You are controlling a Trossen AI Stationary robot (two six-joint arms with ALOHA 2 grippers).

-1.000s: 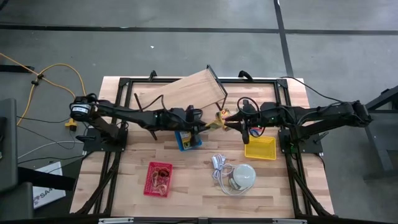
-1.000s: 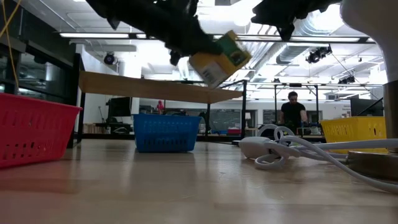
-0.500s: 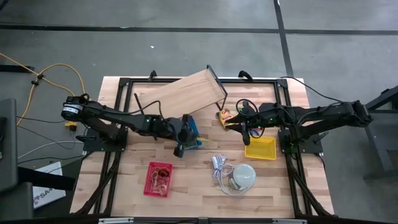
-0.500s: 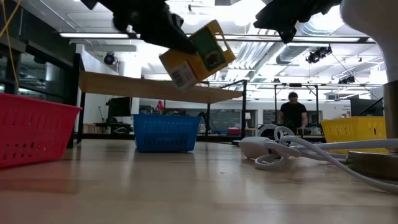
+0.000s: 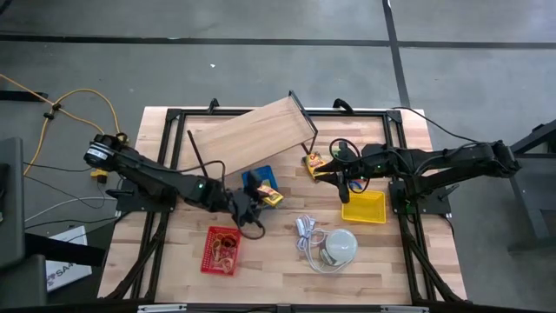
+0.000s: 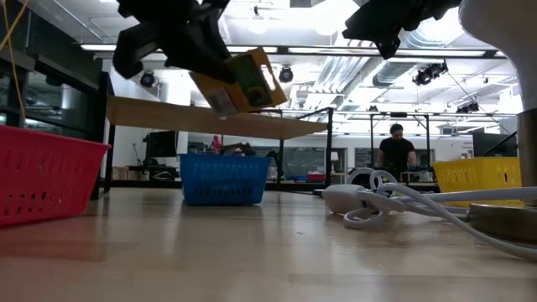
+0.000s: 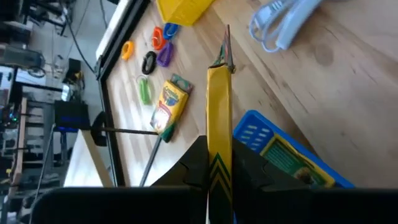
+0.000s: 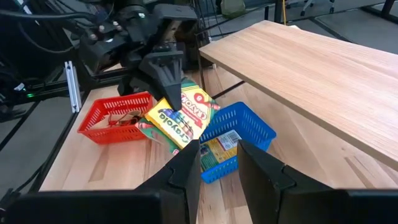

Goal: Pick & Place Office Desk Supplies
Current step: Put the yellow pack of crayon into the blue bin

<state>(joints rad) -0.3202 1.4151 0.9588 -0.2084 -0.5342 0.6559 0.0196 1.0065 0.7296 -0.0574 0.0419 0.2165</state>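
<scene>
My left gripper is shut on a yellow-green crayon packet, in the air near the blue basket and above the table in the low view. A second packet lies in the blue basket. A third packet lies flat on the table by the board's leg, with orange, black, purple and green clips beyond it. My right gripper is open and holds nothing, level over the table just right of that third packet. My left gripper pinches the crayon packet by one end between its two fingers, which lie on the packet's two broad faces. In the right wrist view the fingers come at it from above. The packet is lifted clear and hangs tilted below them.
A red basket with rubber bands stands near the front, a yellow basket to the right. A white dome with white cord lies at front centre. A tilted wooden board on black legs spans the far side. A person stands far behind.
My left gripper has carried the packet from the table's middle, close to my right gripper, toward the left and near edge, to above the blue basket. The packet has tipped and turned in the hold as it moved.
</scene>
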